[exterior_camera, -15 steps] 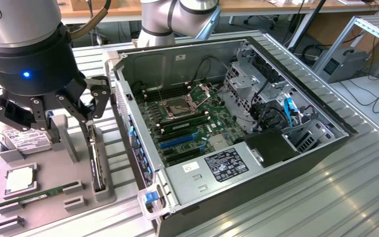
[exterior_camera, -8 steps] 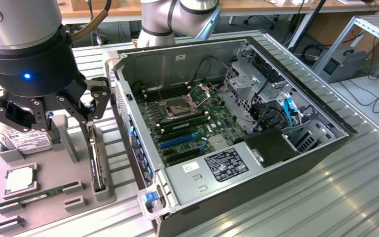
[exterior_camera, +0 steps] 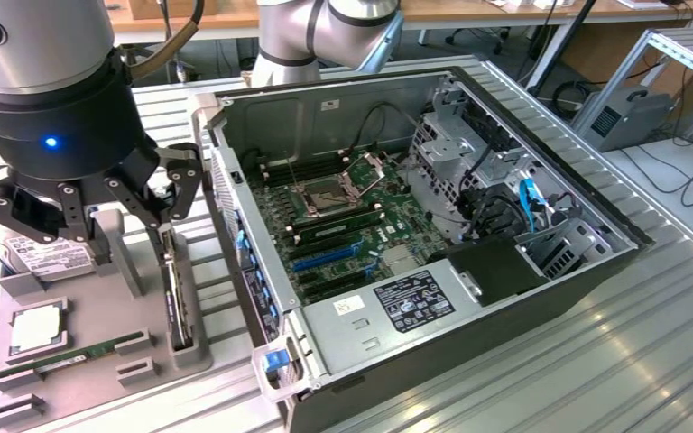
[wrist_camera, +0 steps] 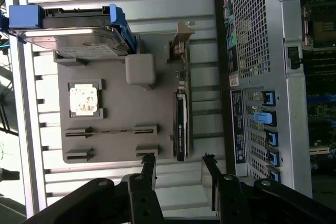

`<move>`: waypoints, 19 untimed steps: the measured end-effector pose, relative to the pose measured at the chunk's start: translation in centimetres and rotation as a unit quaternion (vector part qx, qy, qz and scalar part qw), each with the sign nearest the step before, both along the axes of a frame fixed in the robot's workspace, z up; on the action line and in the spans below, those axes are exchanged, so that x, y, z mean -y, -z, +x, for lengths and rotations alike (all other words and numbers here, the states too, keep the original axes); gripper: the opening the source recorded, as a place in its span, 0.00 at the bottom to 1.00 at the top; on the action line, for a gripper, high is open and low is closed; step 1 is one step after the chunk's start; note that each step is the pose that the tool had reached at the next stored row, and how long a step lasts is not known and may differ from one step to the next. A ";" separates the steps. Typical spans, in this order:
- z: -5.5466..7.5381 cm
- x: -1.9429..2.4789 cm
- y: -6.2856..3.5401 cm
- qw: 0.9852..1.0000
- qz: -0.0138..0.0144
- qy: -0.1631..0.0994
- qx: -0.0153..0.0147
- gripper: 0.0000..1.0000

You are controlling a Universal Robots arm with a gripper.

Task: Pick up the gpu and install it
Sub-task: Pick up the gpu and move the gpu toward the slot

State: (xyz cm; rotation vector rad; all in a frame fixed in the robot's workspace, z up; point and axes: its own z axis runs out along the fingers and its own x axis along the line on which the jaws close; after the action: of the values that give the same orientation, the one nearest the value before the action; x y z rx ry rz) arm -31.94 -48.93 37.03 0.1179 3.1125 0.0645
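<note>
The open computer case (exterior_camera: 322, 113) is sitting on the slatted worktop (exterior_camera: 587, 361), taking up the middle and the exterior view's right. On the exterior view's left, the grey parts tray (exterior_camera: 94, 307) is lying just beside it. The gpu (exterior_camera: 178, 289) is standing on edge in the tray slot nearest the case, untouched. The claw (exterior_camera: 87, 212) is hovering above the tray, fingers wide apart, gripping nothing. From the wrist camera, the card is lining up with the gap between them. Doing this well, I'd say, means squaring the fingers across the thin board and descending straight.
</note>
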 end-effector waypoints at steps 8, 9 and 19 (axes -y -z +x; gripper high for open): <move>0.0 0.03 0.15 1.000 0.000 0.000 0.000 0.48; 0.0 0.03 0.17 1.000 0.000 0.000 0.000 0.48; 0.0 0.10 0.53 1.000 0.000 0.000 0.000 0.48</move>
State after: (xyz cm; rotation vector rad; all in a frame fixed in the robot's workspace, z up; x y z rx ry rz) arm -31.94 -49.03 36.50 0.1180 3.1126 0.0644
